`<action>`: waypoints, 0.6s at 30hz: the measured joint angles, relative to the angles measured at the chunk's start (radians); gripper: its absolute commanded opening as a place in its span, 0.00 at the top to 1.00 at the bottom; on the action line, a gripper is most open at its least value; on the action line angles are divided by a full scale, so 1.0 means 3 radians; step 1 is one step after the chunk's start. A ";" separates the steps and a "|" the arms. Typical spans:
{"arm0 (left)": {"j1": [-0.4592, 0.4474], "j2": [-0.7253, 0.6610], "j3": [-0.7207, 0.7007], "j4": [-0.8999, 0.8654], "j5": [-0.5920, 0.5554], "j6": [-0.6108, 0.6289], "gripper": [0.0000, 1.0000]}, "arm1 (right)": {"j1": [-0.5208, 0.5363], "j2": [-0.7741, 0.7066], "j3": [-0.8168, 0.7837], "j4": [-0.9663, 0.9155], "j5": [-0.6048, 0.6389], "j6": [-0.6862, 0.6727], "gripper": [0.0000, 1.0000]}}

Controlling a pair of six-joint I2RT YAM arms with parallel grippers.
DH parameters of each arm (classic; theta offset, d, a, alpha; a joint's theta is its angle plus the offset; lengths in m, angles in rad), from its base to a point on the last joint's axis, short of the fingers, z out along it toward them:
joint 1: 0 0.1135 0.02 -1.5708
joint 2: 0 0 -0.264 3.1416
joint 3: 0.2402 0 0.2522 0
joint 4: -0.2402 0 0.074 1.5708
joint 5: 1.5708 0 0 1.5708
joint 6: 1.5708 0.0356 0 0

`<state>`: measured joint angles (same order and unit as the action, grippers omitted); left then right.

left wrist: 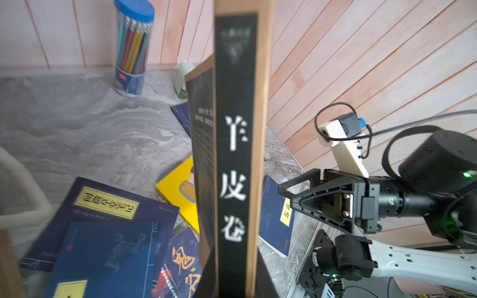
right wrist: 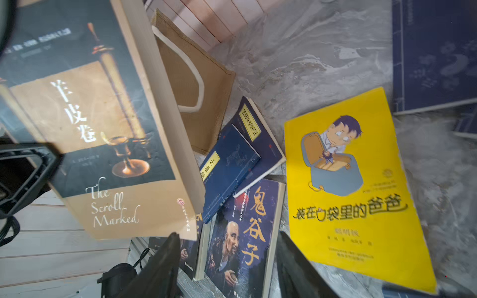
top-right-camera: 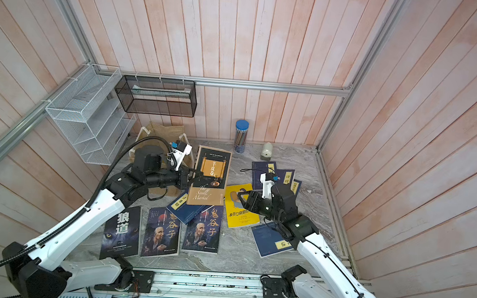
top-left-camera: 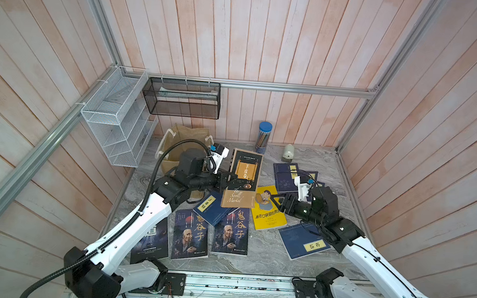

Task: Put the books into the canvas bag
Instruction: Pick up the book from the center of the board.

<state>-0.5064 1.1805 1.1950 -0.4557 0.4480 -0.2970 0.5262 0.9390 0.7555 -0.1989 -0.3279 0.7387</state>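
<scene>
My left gripper (top-left-camera: pixel 226 180) (left wrist: pixel 232 273) is shut on the spine edge of a brown-black book (top-left-camera: pixel 243 179) (top-right-camera: pixel 210 176) (right wrist: pixel 90 129), holding it above the table just right of the canvas bag (top-left-camera: pixel 186 134) (right wrist: pixel 196 74). The bag stands at the back left, partly hidden by my left arm. My right gripper (top-left-camera: pixel 275 200) (right wrist: pixel 229 240) is open and empty, above a yellow cartoon book (top-left-camera: pixel 267 216) (right wrist: pixel 356 193). Two old-man books (top-left-camera: pixel 191 236), navy books (top-left-camera: pixel 302 243) and a black book (top-right-camera: pixel 121 233) lie flat on the table.
A pencil jar (top-left-camera: pixel 264 137) and a pale green sharpener (top-left-camera: pixel 288 153) stand at the back wall. A white wire rack (top-left-camera: pixel 117 122) and a black mesh basket (top-left-camera: pixel 183 97) hang above the back left corner. Wooden walls close in three sides.
</scene>
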 measured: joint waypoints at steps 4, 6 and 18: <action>0.0136 -0.0215 0.0085 -0.0132 0.0019 0.0120 1.00 | 0.0037 0.0201 0.0150 0.0355 -0.0289 -0.0156 0.39; 0.0216 -0.0285 0.0094 -0.0167 0.0120 0.0163 1.00 | 0.0046 0.0253 0.0205 0.0520 -0.0435 -0.0219 0.39; 0.0563 -0.0441 0.0066 -0.0154 0.1226 0.0116 1.00 | 0.0051 0.0270 0.0231 0.1497 -0.1139 -0.0291 0.27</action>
<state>-0.3374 1.0481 1.2148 -0.5018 0.8158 -0.2623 0.5415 1.0199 0.8249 0.2501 -0.6697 0.6514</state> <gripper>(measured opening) 0.164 0.730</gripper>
